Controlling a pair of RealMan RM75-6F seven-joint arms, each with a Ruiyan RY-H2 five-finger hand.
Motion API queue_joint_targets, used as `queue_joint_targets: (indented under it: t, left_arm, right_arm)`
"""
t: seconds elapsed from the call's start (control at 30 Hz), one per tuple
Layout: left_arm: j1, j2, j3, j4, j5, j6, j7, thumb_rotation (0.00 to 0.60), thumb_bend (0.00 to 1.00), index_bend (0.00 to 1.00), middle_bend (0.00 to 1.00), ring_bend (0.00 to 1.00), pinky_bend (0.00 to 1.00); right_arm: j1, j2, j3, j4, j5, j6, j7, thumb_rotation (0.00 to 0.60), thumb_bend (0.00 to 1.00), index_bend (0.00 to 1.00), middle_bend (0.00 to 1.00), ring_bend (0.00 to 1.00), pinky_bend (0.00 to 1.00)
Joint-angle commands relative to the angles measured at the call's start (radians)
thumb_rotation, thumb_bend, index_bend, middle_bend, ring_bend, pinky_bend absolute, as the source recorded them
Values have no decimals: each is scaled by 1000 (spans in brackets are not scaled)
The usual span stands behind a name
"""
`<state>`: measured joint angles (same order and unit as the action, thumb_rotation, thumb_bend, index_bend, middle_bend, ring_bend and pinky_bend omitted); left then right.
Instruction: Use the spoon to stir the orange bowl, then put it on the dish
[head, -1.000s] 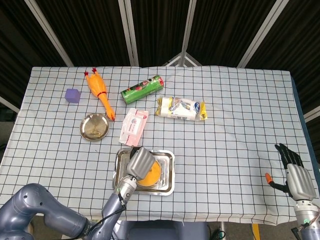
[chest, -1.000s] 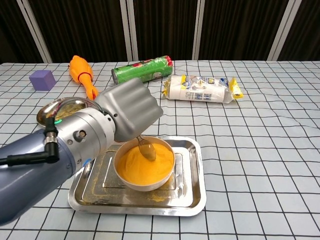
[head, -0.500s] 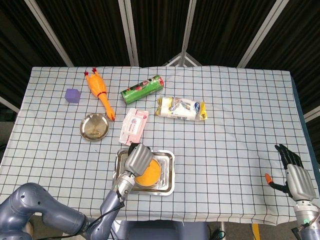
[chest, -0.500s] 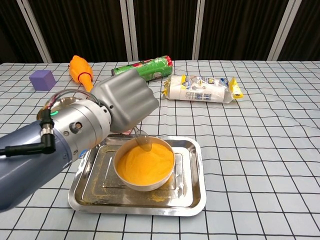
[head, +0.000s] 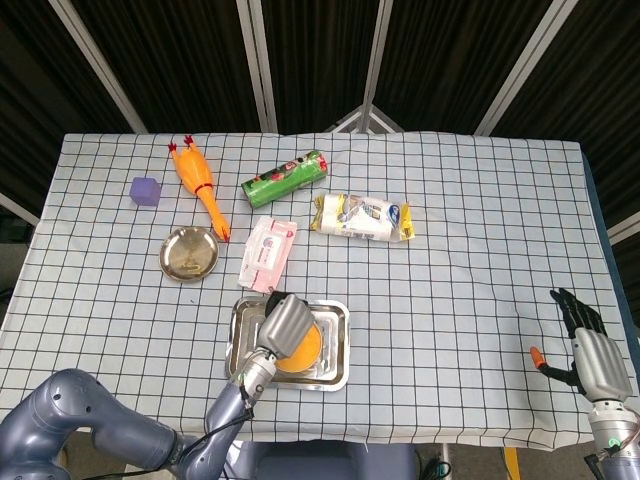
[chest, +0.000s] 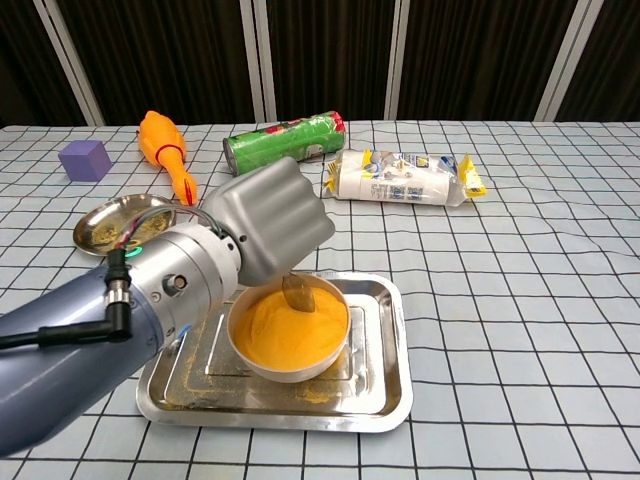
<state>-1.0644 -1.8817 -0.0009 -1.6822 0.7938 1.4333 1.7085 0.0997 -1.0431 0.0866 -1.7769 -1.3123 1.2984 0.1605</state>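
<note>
Grey-shelled robot hand on a blue-grey arm (black cable alongside).

A purple cube sits far left, with a rubber chicken just right of it. A green can lies on its side at the far middle. Nearer, a pink packet lies left of a white snack bag.
</note>
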Motion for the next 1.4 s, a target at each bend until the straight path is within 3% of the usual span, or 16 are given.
queue_joint_targets:
  t: [0.03,0.5,0.73,1.0,1.4]
  left_arm:
    - [8,7,5,-23,4,-3,-5,600,737,859,1000,995,976]
    - [57,74,79,-103,90,20,-28,600,737,860,1000,995,976]
    - [65,83,50,-65,107,10,-50,600,737,860,1000,995,976]
    - [57,28,11,27,109,-20,-45,600,737,860,1000,995,976]
    - [69,4,34,65,139,-45,-13,600,737,860,1000,995,976]
  right_arm:
    - [0,0,0,-1,0,0,-1,600,396,0,0,0,0]
    - [-1,0,-1,-3,2,2,-7,600,397,0,0,0,0]
    - [0,-1,-1,-3,0,2,-9,600,397,0,0,0,0]
    - [1,1,0,-1,3,-1,-4,600,396,0,0,0,0]
    - [2,3,0,-2,3,-5,1,600,397,0,0,0,0]
